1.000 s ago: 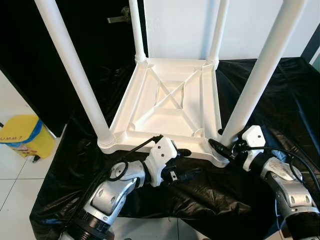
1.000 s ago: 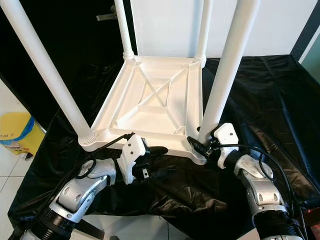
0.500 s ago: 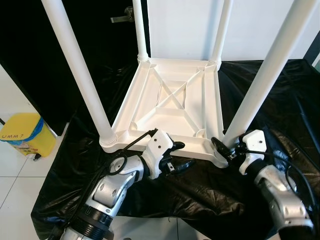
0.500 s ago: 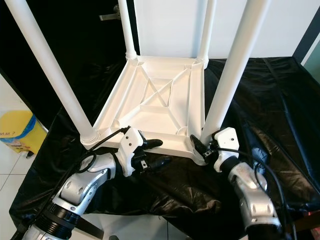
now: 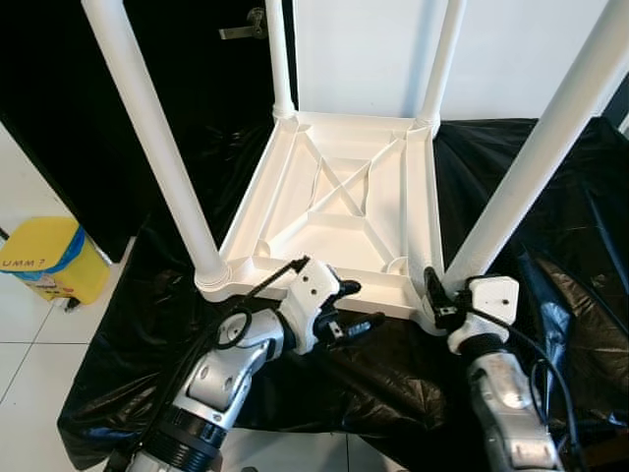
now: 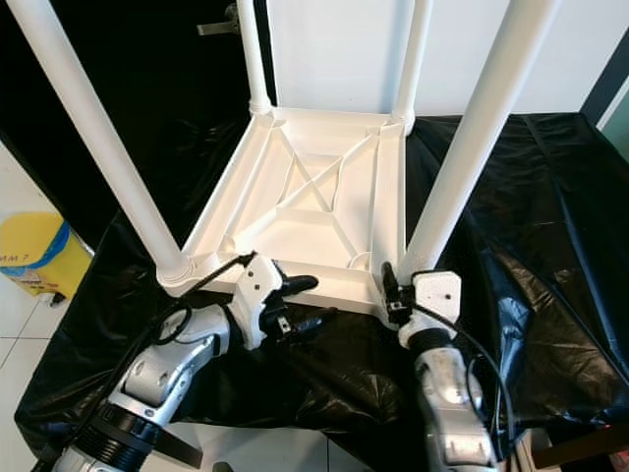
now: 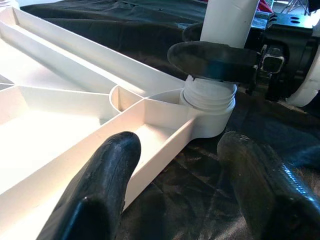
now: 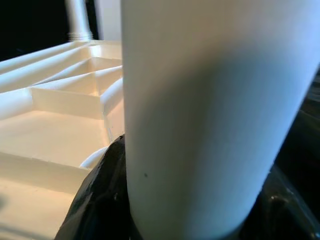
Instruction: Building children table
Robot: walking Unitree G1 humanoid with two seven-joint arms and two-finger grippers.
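The white plastic children's table [image 5: 246, 211] lies upside down on a black sheet, with its ribbed underside facing up. Its legs stand upright in the corners. My left gripper [image 5: 352, 305] is open at the near rim, one finger on the inner side of the rim and one outside, beside the near-right corner socket [image 7: 207, 107]. My right gripper [image 5: 442, 295] is shut on the near-right leg [image 5: 531, 177] just above its threaded collar. In the right wrist view that leg [image 8: 200, 115] is pressed close, with a black finger [image 8: 97, 200] against it.
The black plastic sheet [image 5: 393, 383] covers the support under the table and drapes over its near edge. A yellow bin [image 5: 44, 261] stands on the white tiled floor to the left. Behind are a dark door with a handle [image 5: 246, 29] and a white wall.
My right wrist has swung around the base of the near-right leg, from its right side to its near side. The left gripper stays at the near rim. The camera has shifted slightly.
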